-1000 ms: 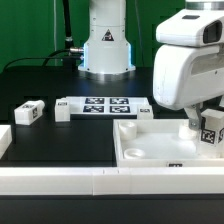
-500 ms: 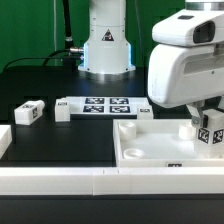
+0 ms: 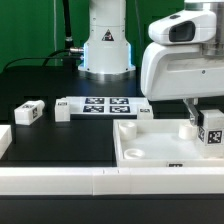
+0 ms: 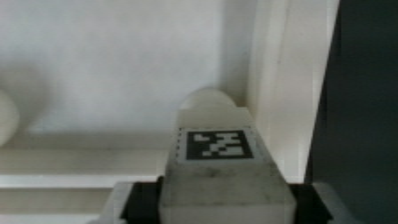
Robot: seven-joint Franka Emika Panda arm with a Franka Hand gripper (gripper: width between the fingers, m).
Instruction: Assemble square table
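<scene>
The square table top [image 3: 150,150] is a white tray with a raised rim and corner sockets, lying at the exterior view's right. My gripper [image 3: 210,130] is shut on a white tagged leg [image 3: 211,130] and holds it upright over the tray's near right corner. In the wrist view the leg [image 4: 217,155] sits between the jaws, its tag facing the camera, just above a rounded corner socket [image 4: 210,102]. A second leg [image 3: 29,113] lies loose at the exterior view's left.
The marker board [image 3: 103,106] lies behind the tray. White border rails [image 3: 60,180] run along the front, with a white block [image 3: 4,140] at the left edge. The robot base [image 3: 107,45] stands at the back.
My gripper has closed on the leg, which stands over the tray's corner socket.
</scene>
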